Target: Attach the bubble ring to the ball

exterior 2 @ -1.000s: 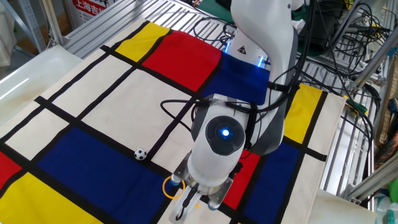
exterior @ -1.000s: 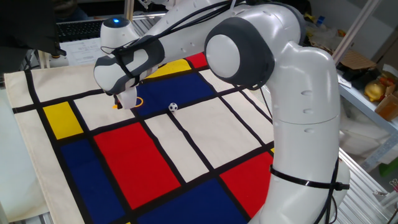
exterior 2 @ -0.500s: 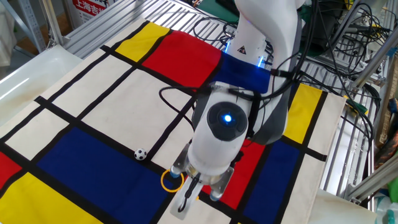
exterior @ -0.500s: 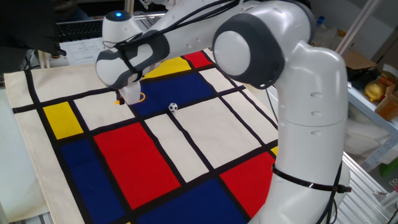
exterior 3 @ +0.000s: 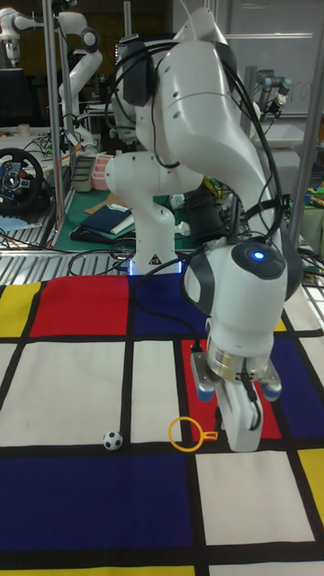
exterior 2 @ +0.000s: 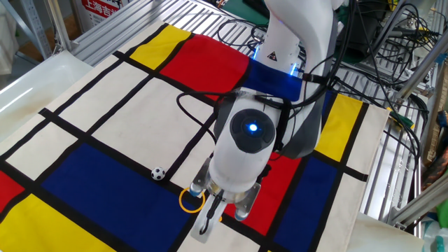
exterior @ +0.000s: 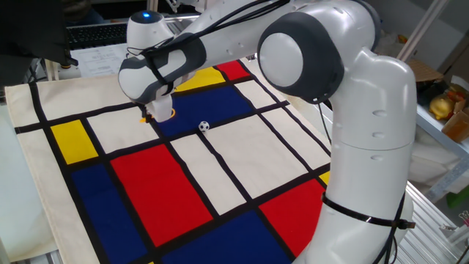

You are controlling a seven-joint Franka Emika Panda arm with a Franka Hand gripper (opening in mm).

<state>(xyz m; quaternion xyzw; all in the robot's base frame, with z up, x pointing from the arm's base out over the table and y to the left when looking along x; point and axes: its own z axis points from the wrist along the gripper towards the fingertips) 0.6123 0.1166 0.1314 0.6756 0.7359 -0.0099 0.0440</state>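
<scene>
The bubble ring (exterior 3: 184, 433), a thin yellow hoop with a short orange handle, hangs low over the cloth. My gripper (exterior 3: 225, 436) is shut on the handle, with the hoop sticking out to the side. The ball (exterior 3: 112, 440), tiny and white with black patches, rests on the cloth at the edge of a blue panel, a short way from the hoop and apart from it. In the other fixed view the bubble ring (exterior 2: 190, 201) is just right of and below the ball (exterior 2: 159, 173). The arm's wrist hides most of the fingers in one fixed view, where the ball (exterior: 204, 126) lies right of the gripper (exterior: 155, 114).
A cloth of red, blue, yellow and white panels with black stripes (exterior 2: 105, 119) covers the table. My arm's base (exterior 2: 280, 56) stands at the cloth's far edge, with cables (exterior 2: 392, 42) beside it. A white tub (exterior 2: 28, 77) sits off the cloth's left side.
The gripper has carried the bubble ring a little way toward the ball and slightly up. The ball has not moved.
</scene>
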